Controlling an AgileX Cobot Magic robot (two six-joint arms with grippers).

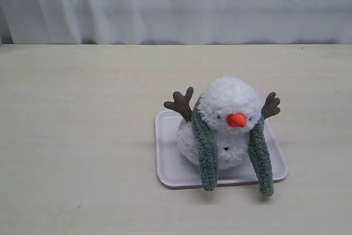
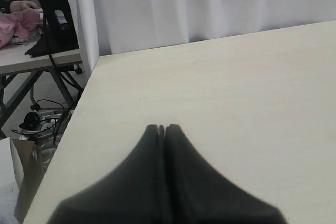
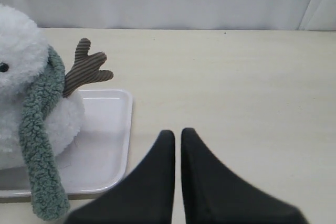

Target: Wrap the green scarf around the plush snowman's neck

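The plush snowman (image 1: 228, 115) sits on a white square tray (image 1: 168, 160), leaning forward, orange nose pointing at the table's front. The green scarf (image 1: 206, 152) lies over its neck behind the head; its two ends hang down in front, one on each side, past the tray's front rim. Neither gripper shows in the exterior view. The right wrist view has the snowman (image 3: 21, 66), the scarf (image 3: 39, 145) and a brown twig arm (image 3: 86, 69) off to one side of my right gripper (image 3: 177, 132), which is shut and empty. My left gripper (image 2: 163, 127) is shut over bare table.
A white curtain (image 1: 176, 4) hangs behind the table's far edge. In the left wrist view the table's corner (image 2: 97, 59) drops off to a floor with cables (image 2: 42, 119), a cardboard box (image 2: 16, 182) and another table holding pink cloth (image 2: 18, 24).
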